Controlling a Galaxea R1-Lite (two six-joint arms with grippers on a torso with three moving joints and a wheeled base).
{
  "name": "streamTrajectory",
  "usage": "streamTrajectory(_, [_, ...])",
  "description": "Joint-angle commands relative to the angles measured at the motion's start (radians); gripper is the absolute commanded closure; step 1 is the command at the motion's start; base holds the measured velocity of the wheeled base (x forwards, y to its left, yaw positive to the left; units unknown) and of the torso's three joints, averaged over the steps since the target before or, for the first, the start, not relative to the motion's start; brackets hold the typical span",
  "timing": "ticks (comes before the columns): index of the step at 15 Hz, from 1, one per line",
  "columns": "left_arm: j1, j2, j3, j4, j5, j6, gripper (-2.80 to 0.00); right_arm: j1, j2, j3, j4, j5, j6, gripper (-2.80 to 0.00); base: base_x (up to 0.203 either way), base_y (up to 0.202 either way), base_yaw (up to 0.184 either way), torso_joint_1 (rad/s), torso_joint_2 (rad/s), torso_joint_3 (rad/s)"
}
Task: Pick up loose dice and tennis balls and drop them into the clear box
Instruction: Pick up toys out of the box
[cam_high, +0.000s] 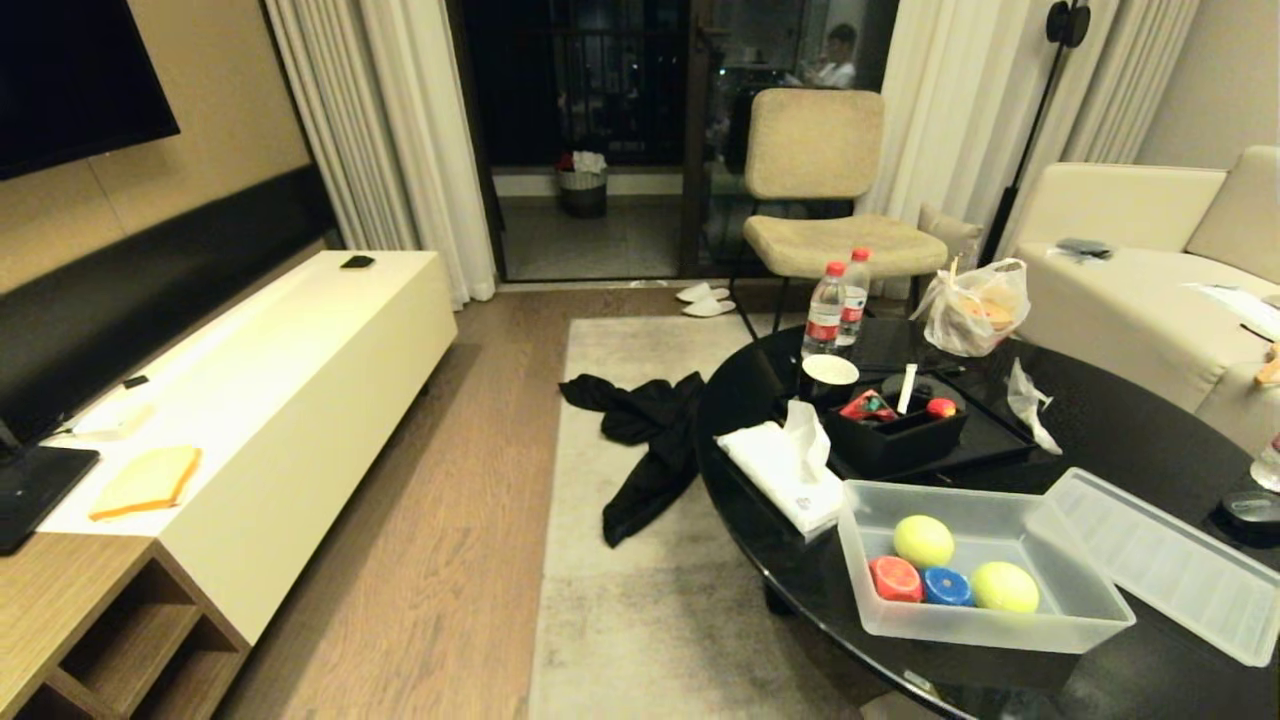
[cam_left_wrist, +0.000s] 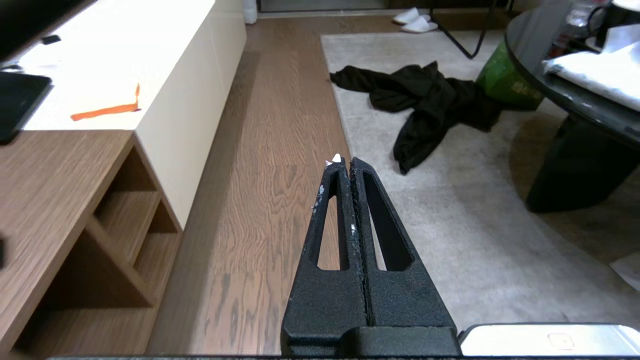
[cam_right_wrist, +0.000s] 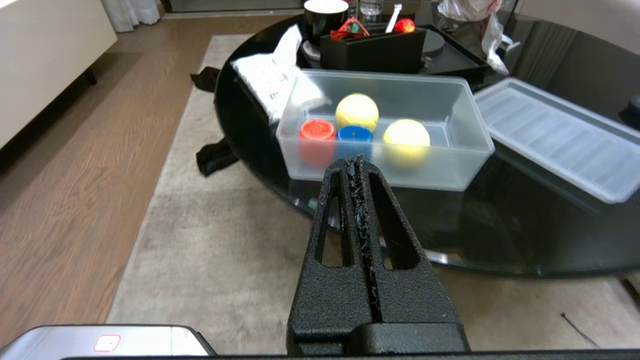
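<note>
While both my left hand (cam_left_wrist: 345, 162) and right hand (cam_right_wrist: 357, 164) sit clenched, empty: tennis balls (cam_high: 923, 541) light, fuzzy, grab across the middle; dice (cam_high: 895, 578) hard, slick, pinch flat faces.

No text can be read; the bottle labels (cam_high: 823, 327) and green bag (cam_left_wrist: 507, 85) print are illegible.

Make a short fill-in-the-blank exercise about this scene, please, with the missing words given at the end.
1. The clear frosted plastic box holds ____ fuzzy yellow-green tennis balls.
2. Between the red rounded die and the nearer ball lies a ____ die.
3. The box's ribbed translucent lid lies beside the box on the round ____ table.
4. The right gripper is ____, holding nothing.

Missing words: two; blue; black; shut
</note>
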Motion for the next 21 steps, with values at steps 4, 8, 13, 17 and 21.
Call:
streamTrajectory(4, [0.000,0.000,0.003,0.000,0.000,-0.001,0.00,0.000,0.002,0.000,0.000,0.000,0.000,0.00,-0.193,0.000,0.005,-0.001,0.00,0.003])
streamTrajectory(8, [0.000,0.000,0.003,0.000,0.000,-0.001,0.00,0.000,0.002,0.000,0.000,0.000,0.000,0.00,-0.191,0.000,0.003,0.003,0.00,0.002])
streamTrajectory(13, [0.000,0.000,0.003,0.000,0.000,-0.001,0.00,0.000,0.002,0.000,0.000,0.000,0.000,0.00,-0.242,0.000,0.048,0.003,0.00,0.002])
streamTrajectory(17, [0.000,0.000,0.003,0.000,0.000,-0.001,0.00,0.000,0.002,0.000,0.000,0.000,0.000,0.00,-0.187,0.000,-0.001,0.002,0.00,0.004])
streamTrajectory(21, [0.000,0.000,0.003,0.000,0.000,-0.001,0.00,0.000,0.002,0.000,0.000,0.000,0.000,0.00,-0.185,0.000,-0.002,0.001,0.00,0.003])
